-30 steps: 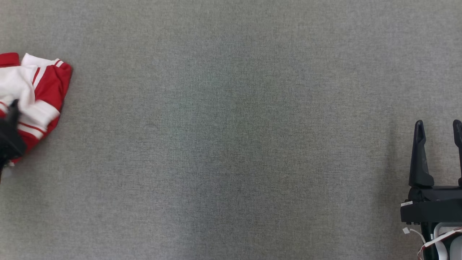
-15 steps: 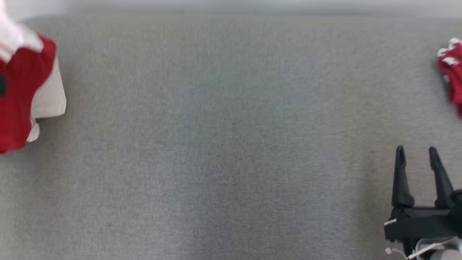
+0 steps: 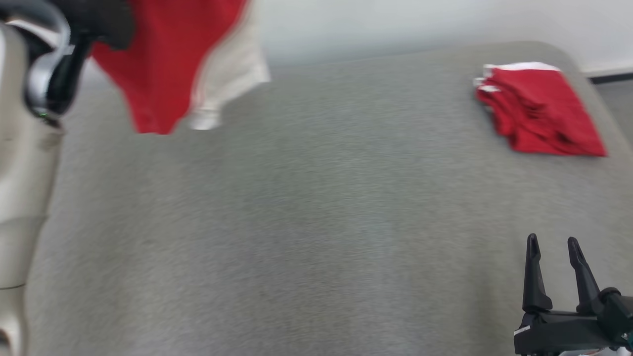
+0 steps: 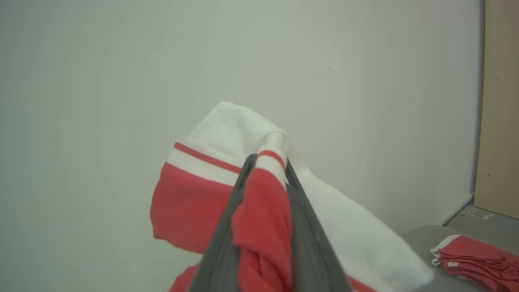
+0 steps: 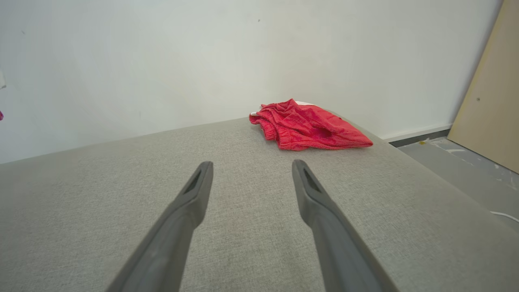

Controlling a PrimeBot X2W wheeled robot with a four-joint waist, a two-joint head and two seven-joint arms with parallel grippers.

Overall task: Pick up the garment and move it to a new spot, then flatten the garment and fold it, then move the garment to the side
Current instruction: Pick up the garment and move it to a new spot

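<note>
One garment (image 3: 168, 59) aloft at 11 o'clock, clear of counter (image 3: 316, 222).
L tool (image 4: 267, 162) clamped on its striped hem, cloth hangs toward 6; R tool (image 3: 552, 240) apart, empty, well off at 4 o'clock.

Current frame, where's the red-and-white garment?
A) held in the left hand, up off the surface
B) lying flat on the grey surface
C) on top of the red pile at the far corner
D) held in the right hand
A: the left hand is shut on the red-and-white garment, which hangs in the air, while the right hand is open and empty above the grey surface.
</note>
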